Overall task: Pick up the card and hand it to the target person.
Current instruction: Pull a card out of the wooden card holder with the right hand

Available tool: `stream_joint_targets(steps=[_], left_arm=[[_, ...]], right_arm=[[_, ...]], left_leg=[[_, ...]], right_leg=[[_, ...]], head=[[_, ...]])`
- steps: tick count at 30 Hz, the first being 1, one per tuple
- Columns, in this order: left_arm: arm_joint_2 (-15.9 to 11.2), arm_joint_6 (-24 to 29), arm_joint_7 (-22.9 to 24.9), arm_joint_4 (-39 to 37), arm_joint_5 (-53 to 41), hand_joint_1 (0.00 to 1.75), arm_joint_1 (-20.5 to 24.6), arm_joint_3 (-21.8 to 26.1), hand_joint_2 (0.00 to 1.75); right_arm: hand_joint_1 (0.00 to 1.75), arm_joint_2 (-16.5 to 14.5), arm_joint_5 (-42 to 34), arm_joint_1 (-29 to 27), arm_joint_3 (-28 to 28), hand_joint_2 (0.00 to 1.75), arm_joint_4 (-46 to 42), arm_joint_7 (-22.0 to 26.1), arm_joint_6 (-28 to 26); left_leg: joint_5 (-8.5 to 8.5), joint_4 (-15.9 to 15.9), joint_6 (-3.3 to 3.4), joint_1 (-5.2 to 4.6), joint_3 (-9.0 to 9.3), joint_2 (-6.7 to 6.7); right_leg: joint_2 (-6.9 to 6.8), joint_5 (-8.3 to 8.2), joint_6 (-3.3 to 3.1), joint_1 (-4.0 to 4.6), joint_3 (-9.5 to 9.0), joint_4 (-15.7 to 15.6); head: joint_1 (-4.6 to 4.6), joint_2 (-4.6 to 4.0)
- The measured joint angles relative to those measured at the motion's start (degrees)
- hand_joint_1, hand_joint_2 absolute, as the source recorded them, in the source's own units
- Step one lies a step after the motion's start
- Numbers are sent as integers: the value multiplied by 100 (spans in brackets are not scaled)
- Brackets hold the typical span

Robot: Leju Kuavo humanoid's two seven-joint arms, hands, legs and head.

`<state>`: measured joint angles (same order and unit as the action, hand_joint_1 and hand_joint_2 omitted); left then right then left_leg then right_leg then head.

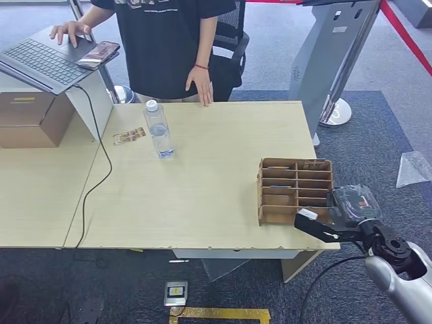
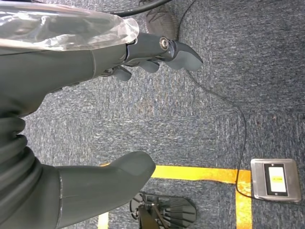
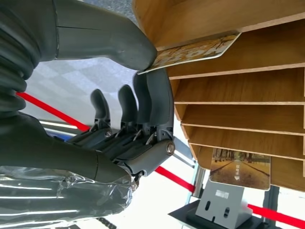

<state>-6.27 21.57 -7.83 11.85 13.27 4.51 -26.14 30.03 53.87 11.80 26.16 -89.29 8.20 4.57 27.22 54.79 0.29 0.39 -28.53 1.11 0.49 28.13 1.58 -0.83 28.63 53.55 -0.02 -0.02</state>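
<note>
- While the left hand [image 2: 107, 119] hangs over blue carpet with its thumb and fingers well apart and nothing between them, the work sits at the right of the scene.
- At the far left, a laptop [image 1: 43, 62] stands on a raised stand beside a cardboard box [image 1: 33, 118]; a person [image 1: 163, 40] stands at the far edge of the table [image 1: 204, 182], one hand on the laptop, the other resting on the table edge.
- Left of centre, a loose card [image 1: 129, 136] lies flat, with a clear water bottle [image 1: 158, 129] just to its right.
- Near the right edge stands a wooden slotted rack [image 1: 294, 190], and the right hand [image 1: 326, 219] is at its near right corner.
- In the right wrist view, the thumb and one finger pinch the end of the card [image 3: 194, 50] that sits in a slot of the rack; the other fingers [image 3: 124, 102] curl loosely below it.
- Judged from this, the pick-up step is in hand: the card is gripped but not yet out of its slot.
- The next move calls for a straight pull along the slot, keeping the pinch firm, then a carry toward the person at the far side.
- Most of the card is hidden inside the slot, and how firmly it is pinched is hard to tell; a second card [image 3: 240, 168] shows in another slot.
</note>
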Motion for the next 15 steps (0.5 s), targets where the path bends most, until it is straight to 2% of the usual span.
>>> stream_joint_targets(steps=[10,15], left_arm=[[0,3,-2,0,53,0,0,0,175],[0,3,-6,0,26,0,0,0,175]], right_arm=[[131,0,36,1,-5,175,-36,-27,60],[142,0,40,1,-26,175,-55,-34,81]], left_leg=[[0,0,0,0,0,0],[0,0,0,0,0,0]], right_leg=[[0,0,0,0,0,0],[0,0,0,0,0,0]], head=[[0,0],[0,0]])
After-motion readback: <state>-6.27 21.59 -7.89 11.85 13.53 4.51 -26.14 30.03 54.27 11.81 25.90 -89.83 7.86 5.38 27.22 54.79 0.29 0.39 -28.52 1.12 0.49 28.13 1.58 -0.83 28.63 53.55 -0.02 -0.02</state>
